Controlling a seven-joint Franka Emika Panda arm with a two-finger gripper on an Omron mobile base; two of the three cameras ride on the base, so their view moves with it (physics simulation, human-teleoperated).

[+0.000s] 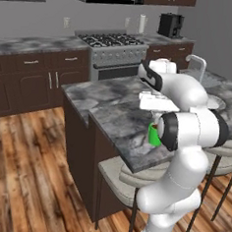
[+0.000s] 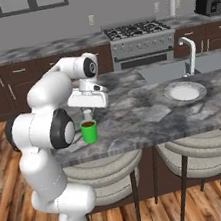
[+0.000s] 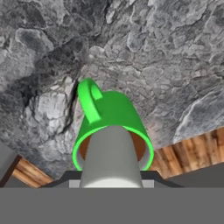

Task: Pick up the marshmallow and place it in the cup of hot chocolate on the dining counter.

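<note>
The bright green cup of hot chocolate (image 2: 89, 132) stands near the front left corner of the marbled dining counter (image 2: 148, 109). My gripper (image 2: 87, 115) hangs straight above it, pointing down. In the hand view the gripper (image 3: 111, 178) is shut on the marshmallow (image 3: 111, 153), a pale blocky lump held between the fingers. The lump sits right over the cup (image 3: 109, 114) and covers most of its opening; brown shows at the rim on both sides. In the left base view my arm's elbow hides part of the cup (image 1: 153, 135).
A round pale plate (image 2: 184, 91) lies on the counter to the right, with a sink and faucet (image 2: 189, 52) behind it. Two stools (image 2: 199, 144) stand under the front edge. The counter's edge and wooden floor (image 3: 188, 153) are close to the cup.
</note>
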